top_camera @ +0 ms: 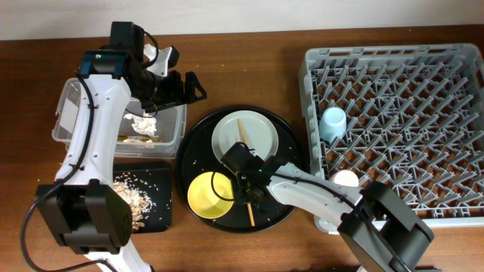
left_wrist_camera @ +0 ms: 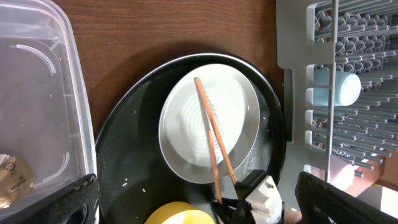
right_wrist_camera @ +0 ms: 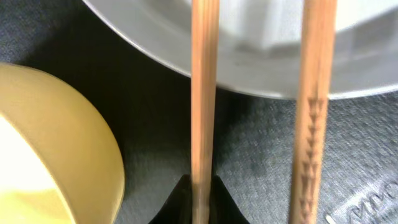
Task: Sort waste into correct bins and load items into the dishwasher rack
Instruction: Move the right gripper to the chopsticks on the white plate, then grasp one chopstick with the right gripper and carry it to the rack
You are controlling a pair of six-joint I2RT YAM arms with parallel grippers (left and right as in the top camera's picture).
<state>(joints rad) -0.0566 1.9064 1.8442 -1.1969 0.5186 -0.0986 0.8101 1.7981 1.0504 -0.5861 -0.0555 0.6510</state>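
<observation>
My right gripper [top_camera: 246, 181] is low over the large round black tray and shut on one wooden chopstick [right_wrist_camera: 204, 93]. The second chopstick [right_wrist_camera: 314, 124] lies beside it, outside the jaws. Both chopsticks lean onto the pale plate [top_camera: 246, 136]. The yellow bowl [top_camera: 208, 195] stands just left of this gripper. My left gripper [top_camera: 184, 87] is open and empty above the right end of the clear tub [top_camera: 72, 113], which holds the white tissue [top_camera: 141, 123] and the gold-brown wrapper [left_wrist_camera: 11, 177]. The light-blue cup [top_camera: 333, 123] and the pink cup [top_camera: 345, 179] sit in the grey rack [top_camera: 401, 60].
The shallow black tray [top_camera: 162, 215] at the front left holds tan food scraps [top_camera: 134, 193]. The round black tray [top_camera: 283, 193] lies between the tub and the rack, with a few rice crumbs on it. The rack's left wall stands close to the right of the round tray.
</observation>
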